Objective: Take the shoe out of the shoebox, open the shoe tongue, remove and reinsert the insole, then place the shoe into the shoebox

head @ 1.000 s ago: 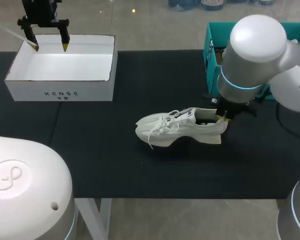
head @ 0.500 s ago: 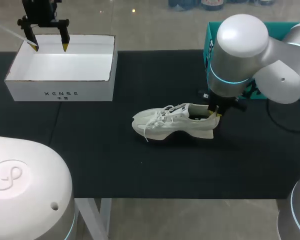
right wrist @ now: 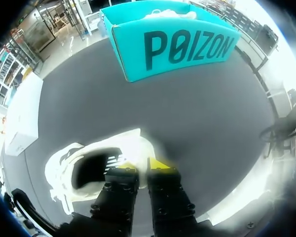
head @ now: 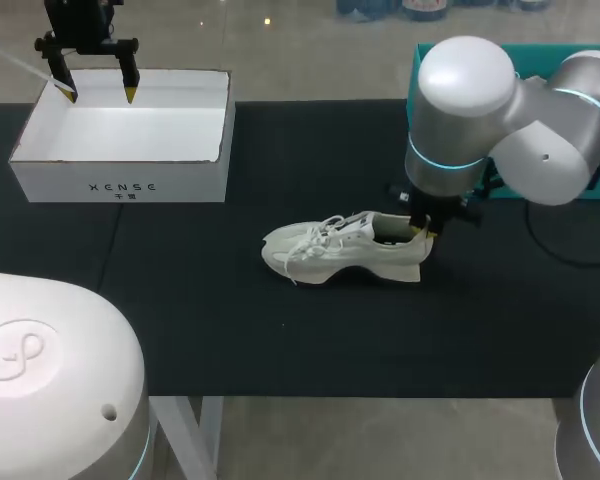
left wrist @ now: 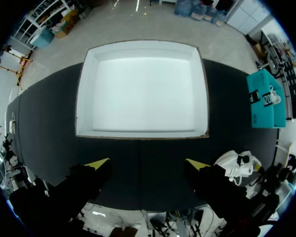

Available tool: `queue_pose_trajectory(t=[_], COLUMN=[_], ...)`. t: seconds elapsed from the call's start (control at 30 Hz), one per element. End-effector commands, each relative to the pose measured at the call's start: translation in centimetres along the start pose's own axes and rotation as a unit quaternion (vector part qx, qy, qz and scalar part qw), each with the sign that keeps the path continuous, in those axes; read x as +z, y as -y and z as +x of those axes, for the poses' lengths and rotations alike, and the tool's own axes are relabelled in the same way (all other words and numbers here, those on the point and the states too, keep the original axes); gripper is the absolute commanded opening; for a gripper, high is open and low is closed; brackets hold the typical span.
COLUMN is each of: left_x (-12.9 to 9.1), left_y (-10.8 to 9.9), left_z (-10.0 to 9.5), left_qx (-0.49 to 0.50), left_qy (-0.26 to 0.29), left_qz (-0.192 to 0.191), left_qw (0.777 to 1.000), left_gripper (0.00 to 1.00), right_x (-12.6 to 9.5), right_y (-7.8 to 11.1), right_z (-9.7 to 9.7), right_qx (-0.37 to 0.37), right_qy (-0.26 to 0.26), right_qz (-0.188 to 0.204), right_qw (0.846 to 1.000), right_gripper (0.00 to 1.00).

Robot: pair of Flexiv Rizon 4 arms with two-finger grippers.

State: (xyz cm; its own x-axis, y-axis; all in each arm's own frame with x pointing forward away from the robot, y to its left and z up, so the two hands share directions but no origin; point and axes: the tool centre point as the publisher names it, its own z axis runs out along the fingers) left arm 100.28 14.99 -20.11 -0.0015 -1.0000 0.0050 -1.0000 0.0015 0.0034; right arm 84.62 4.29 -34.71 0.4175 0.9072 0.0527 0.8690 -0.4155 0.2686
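A white sneaker (head: 335, 250) lies on its sole at the middle of the black table, toe pointing left. My right gripper (head: 421, 228) is shut on the sneaker's heel collar. In the right wrist view the yellow tips pinch the heel rim, one finger (right wrist: 119, 170) inside the shoe's (right wrist: 71, 165) dark opening. The white shoebox (head: 120, 185) stands open and empty at the back left. My left gripper (head: 98, 93) hangs open above its far rim. In the left wrist view the shoebox (left wrist: 142, 134) lies ahead of the spread left gripper (left wrist: 147, 163).
A teal box (head: 421, 95) stands at the back right, behind my right arm, and shows in the right wrist view as the teal box (right wrist: 177, 47) ahead of the gripper. Black mat lies bare between the sneaker and the white shoebox (right wrist: 20, 116).
My right arm has shifted the sneaker a little to the left and slightly back, still gripping the heel. The left arm has stayed still.
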Motion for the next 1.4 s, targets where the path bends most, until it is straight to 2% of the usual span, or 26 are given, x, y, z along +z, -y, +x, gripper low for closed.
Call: queue_pose_trajectory(t=[0.03,0.07,0.1,0.33,0.47,0.53,0.63,0.7,0.77,0.8,0.83,0.87,0.9,1.4], left_x=[-0.1,-0.1,-0.1,-0.1,-0.1,-0.1,-0.1,-0.1,-0.1,-0.1,-0.1,-0.1,-0.1,-0.1], left_y=[-0.1,-0.1,-0.1,-0.1,-0.1,-0.1,-0.1,-0.1,-0.1,-0.1,-0.1,-0.1,-0.1,-0.1], left_z=[0.0,0.0,0.0,0.0,0.0,0.0,0.0,0.0,0.0,0.0,0.0,0.0,0.0,0.0], left_qx=[0.000,0.000,0.000,0.000,0.000,0.000,0.000,0.000,0.000,0.000,0.000,0.000,0.000,0.000], left_qy=[0.002,0.002,0.002,0.002,0.002,0.002,0.002,0.002,0.002,0.002,0.002,0.002,0.002,0.002], left_qz=[0.000,0.000,0.000,0.000,0.000,0.000,0.000,0.000,0.000,0.000,0.000,0.000,0.000,0.000], left_qw=[1.000,1.000,1.000,1.000,1.000,1.000,1.000,1.000,1.000,1.000,1.000,1.000,1.000,1.000], left_gripper=[1.00,1.00,1.00,1.00,1.00,1.00,1.00,1.00,1.00,1.00,1.00,1.00,1.00,1.00], right_x=[0.3,0.3,0.2,-1.8,-3.3,-4.2,-5.5,-6.5,-7.3,-8.0,-8.7,-9.4,-9.7,-9.7], right_y=[-0.1,-0.1,-0.2,-0.5,-0.9,-1.0,-0.8,-0.4,0.2,0.8,1.9,3.0,3.3,3.3], right_z=[0.1,0.0,-0.2,-0.9,-1.1,-1.0,-1.3,-1.7,-2.2,-2.7,-3.2,-4.1,-4.8,-4.8], right_qx=[0.002,0.003,0.004,0.004,-0.029,-0.072,-0.134,-0.208,-0.301,-0.365,-0.456,-0.522,-0.555,-0.555], right_qy=[0.000,0.001,0.001,-0.002,0.001,0.003,-0.004,-0.016,-0.038,-0.060,-0.083,-0.072,-0.085,-0.085], right_qz=[0.006,0.008,0.008,0.010,0.035,0.053,0.040,0.023,0.010,0.011,0.019,0.002,0.024,0.024], right_qw=[1.000,1.000,1.000,1.000,0.999,0.996,0.990,0.978,0.953,0.929,0.886,0.850,0.827,0.827], right_gripper=[0.47,0.90,1.00,1.00,1.00,1.00,1.00,1.00,1.00,1.00,1.00,1.00,1.00,1.00])
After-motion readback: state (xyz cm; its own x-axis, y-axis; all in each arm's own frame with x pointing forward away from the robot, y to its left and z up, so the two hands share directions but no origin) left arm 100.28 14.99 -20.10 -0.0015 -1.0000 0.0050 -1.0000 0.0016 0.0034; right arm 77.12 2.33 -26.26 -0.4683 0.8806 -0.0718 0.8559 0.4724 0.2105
